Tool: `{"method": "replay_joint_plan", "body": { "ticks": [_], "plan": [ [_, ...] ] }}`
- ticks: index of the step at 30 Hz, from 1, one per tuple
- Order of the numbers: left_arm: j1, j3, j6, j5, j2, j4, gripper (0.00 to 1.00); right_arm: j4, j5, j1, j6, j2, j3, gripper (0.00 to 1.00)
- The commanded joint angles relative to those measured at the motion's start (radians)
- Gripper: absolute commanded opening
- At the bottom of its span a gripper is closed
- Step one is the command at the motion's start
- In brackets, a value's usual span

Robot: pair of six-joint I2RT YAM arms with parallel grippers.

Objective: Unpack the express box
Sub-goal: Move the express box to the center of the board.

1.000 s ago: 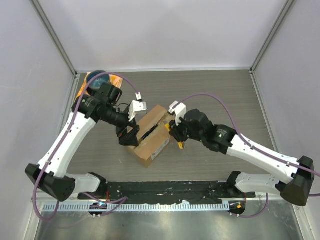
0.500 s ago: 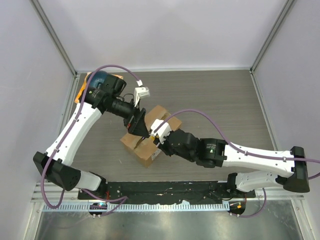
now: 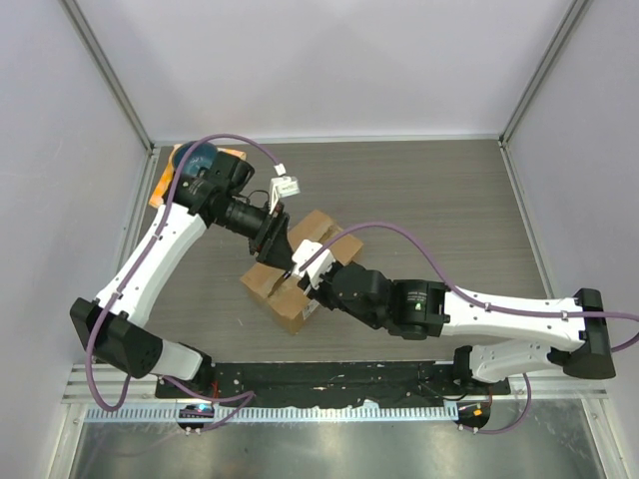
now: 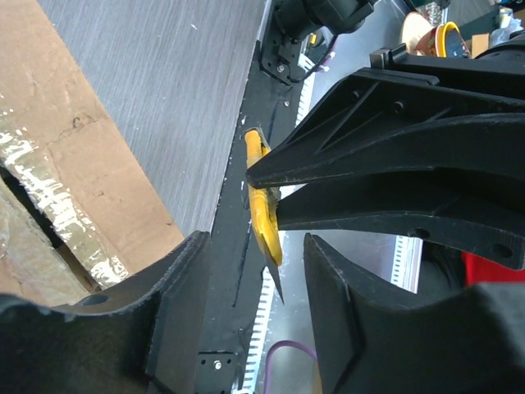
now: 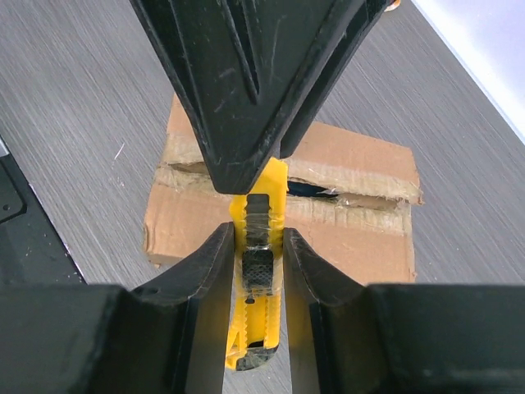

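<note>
**Item: express box (image 3: 321, 230).** Brown cardboard carton, lying aslant at the middle of the desk (image 3: 429, 190), under both wrists. The taped top seam is slit along its length and gapes dark in the right wrist view. The flaps are not yet folded back.

**Item: utility knife (image 5: 264, 185).** Yellow body with a black slider, held in the air above the carton.

**Right claw (image 5: 257, 246).** Clenched on the knife's handle, one finger on each side of the slider.

**Left claw (image 4: 258, 242).** Fingers part-closed to either side of the knife's blade end. The left wrist view shows a gap on both sides, while the right wrist view shows them converging on it. They do not pinch it yet.

**Step in hand (judged).** Cutting looks finished, and the knife seems to be passing from one claw to the other above the carton.

**Next move calls for (judged).** A firm left grip on the knife body before the right claw lets go. After that the knife must be set clear, so a claw is free to lift the flaps.
</note>
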State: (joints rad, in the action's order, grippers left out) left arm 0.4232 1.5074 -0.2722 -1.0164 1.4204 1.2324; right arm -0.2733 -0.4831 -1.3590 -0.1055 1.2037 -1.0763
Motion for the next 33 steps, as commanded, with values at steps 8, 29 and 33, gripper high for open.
{"method": "replay_joint_plan", "body": {
  "ticks": [8,29,33],
  "plan": [
    [-0.004,0.008,-0.05,-0.083,0.032,0.064,0.15,0.089,-0.02,-0.018,-0.037,0.039,-0.074,0.01],
    [-0.05,0.264,-0.423,-0.145,0.15,0.43,0.0,0.147,0.507,0.331,0.263,-0.365,0.203,0.88],
    [-0.049,0.254,-0.413,-0.151,0.138,0.43,0.0,0.193,0.685,0.446,0.302,-0.342,0.216,0.88]
  ]
}}
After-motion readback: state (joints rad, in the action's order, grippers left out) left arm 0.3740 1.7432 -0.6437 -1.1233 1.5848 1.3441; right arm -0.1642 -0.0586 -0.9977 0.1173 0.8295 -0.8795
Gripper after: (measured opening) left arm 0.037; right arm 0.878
